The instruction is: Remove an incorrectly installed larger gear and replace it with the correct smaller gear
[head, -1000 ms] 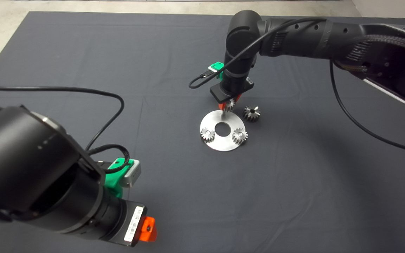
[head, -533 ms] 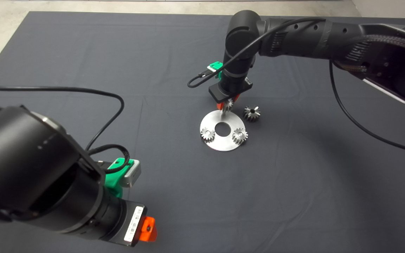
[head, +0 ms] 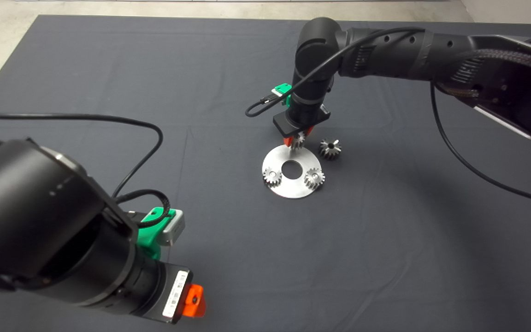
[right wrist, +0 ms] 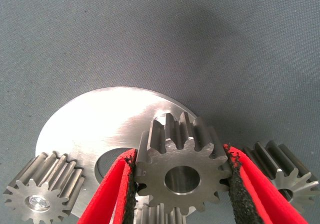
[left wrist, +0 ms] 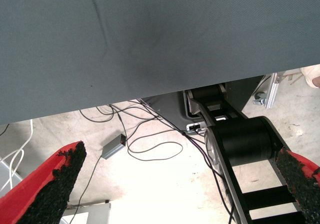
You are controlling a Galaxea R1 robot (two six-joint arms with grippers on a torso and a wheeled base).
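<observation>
The right pincer [head: 297,139] grips the smaller gear [right wrist: 181,171] flat, bore upright, just above the round plate's [head: 278,161] far rim; the left pincer [left wrist: 175,184] waits open.

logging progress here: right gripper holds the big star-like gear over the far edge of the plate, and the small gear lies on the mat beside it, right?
Swapped. In the right wrist view the right gripper is shut on the smaller gear, fine-toothed, over the plate. In the head view the larger gear lies on the mat beside the plate.
</observation>
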